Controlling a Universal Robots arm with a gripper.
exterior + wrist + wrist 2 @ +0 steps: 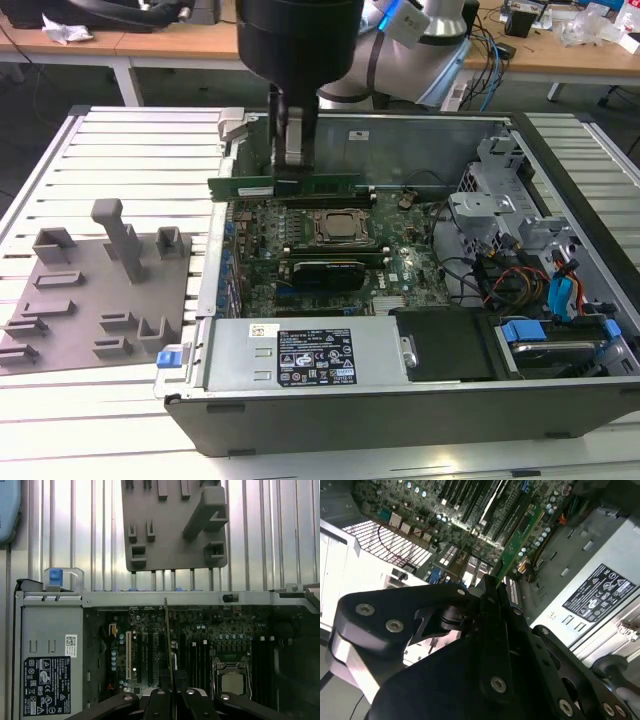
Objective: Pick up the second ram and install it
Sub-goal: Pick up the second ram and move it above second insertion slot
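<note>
The second ram [250, 188] is a long, thin green stick, held level over the open computer case. My gripper [293, 168] is shut on its upper edge near the middle. The stick hangs just above the far part of the green motherboard [400, 265], beyond the CPU socket [338, 226]. In the second wrist view the ram [520, 532] reaches out from the gripper [489, 587] towards the dark memory slots [470, 502]. The first wrist view has the ram [169, 635] edge-on, rising from the gripper [173, 692] over the board's slots.
A grey plastic fixture tray [70, 300] with upright posts lies on the slatted table at the exterior view's left. The case holds a power supply [300, 355] at the front, and drive bays and cables [540, 280] at the exterior view's right. A dark module [325, 270] stands before the socket.
</note>
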